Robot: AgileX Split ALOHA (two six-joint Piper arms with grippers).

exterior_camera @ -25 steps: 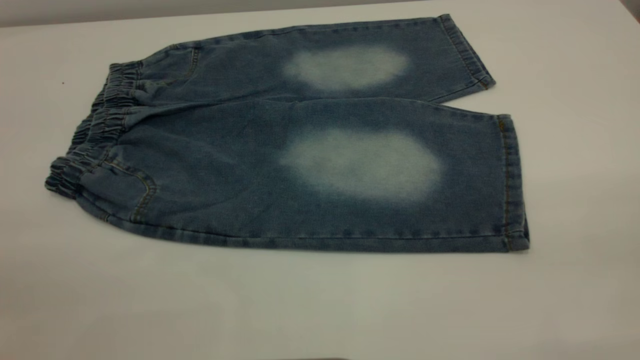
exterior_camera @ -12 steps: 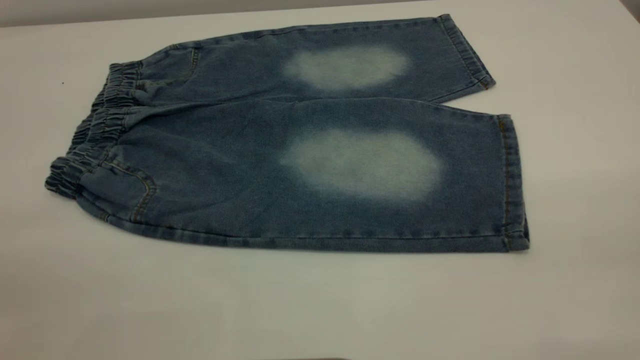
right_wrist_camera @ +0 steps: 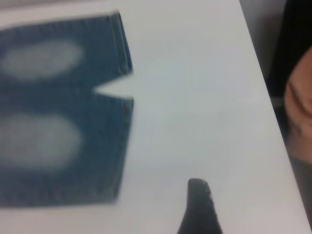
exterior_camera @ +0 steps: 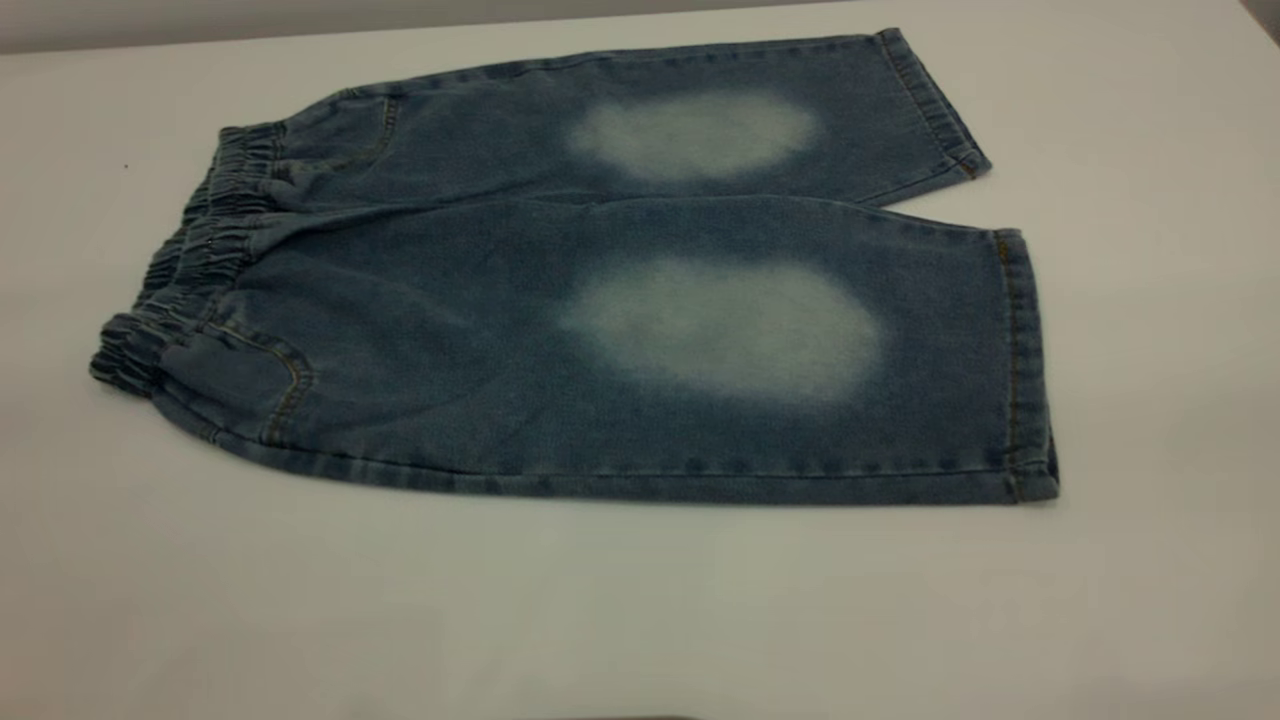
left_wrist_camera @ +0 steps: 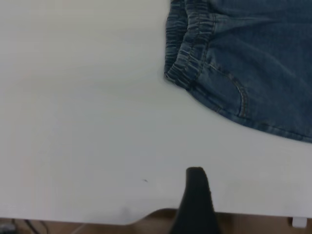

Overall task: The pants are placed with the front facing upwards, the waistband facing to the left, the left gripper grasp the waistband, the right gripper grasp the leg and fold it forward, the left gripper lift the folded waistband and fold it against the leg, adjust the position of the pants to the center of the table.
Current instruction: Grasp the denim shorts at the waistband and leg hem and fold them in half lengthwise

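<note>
The blue denim pants (exterior_camera: pixel 600 300) lie flat on the white table (exterior_camera: pixel 640 620), front up, with a pale oval on each leg. The ruffled waistband (exterior_camera: pixel 190 255) points left and both leg hems point right. Neither gripper shows in the exterior view. In the left wrist view a black part of my left gripper (left_wrist_camera: pixel 196 204) hangs over the table's near edge, well short of the waistband (left_wrist_camera: pixel 187 53). In the right wrist view my right gripper (right_wrist_camera: pixel 199 207) is above bare table, off to the side of the leg hems (right_wrist_camera: pixel 124 48). Neither holds anything.
The table's edge (left_wrist_camera: pixel 97 218) runs close beside the left gripper, with brown floor beyond it. The right wrist view shows the table's side edge (right_wrist_camera: pixel 265 102) and part of a person (right_wrist_camera: pixel 300 97) standing past it. Wide bare tabletop surrounds the pants.
</note>
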